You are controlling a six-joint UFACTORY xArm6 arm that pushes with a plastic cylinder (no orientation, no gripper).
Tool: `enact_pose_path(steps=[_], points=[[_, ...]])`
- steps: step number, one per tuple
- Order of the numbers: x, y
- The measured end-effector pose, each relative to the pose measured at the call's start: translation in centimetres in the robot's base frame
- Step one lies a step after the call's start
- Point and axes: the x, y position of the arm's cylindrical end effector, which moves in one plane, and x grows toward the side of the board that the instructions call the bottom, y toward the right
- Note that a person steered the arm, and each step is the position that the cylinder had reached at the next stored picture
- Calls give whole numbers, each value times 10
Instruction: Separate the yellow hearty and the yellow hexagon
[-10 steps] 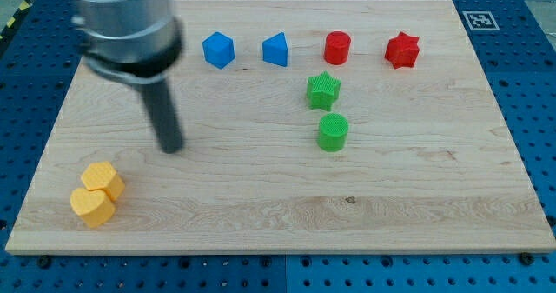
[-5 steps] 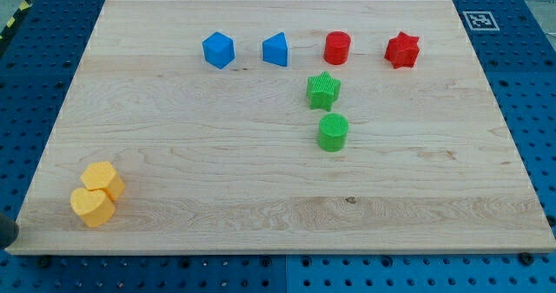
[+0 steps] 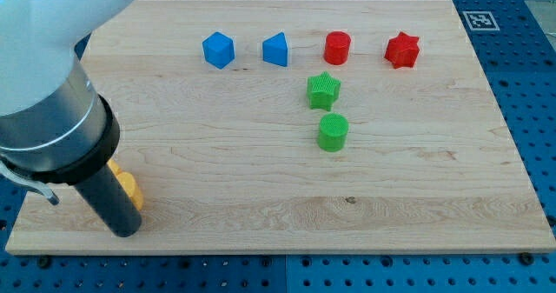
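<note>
With the rod planted at the view's lower left, my tip rests on the wooden board over the spot where the yellow pair lies.

Only parts of the two yellow blocks show, one touching the rod's right side; its shape cannot be made out, and the second yellow block is partly hidden behind the rod and the arm's housing. The rod has no jaws and grasps nothing; whether it presses the yellow block cannot be told. Well apart, along the view's top, sit a blue hexagon-like block, a blue wedge-shaped block, a red cylinder and a red star. Below them, near the centre, a green star stands just above a green cylinder, the two close but apart.
</note>
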Motion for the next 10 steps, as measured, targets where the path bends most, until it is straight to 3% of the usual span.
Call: enact_pose_path(steps=[3,5,7,10], points=[[-20,-21],[-20,-66],[-63,-101],[-36,-28]])
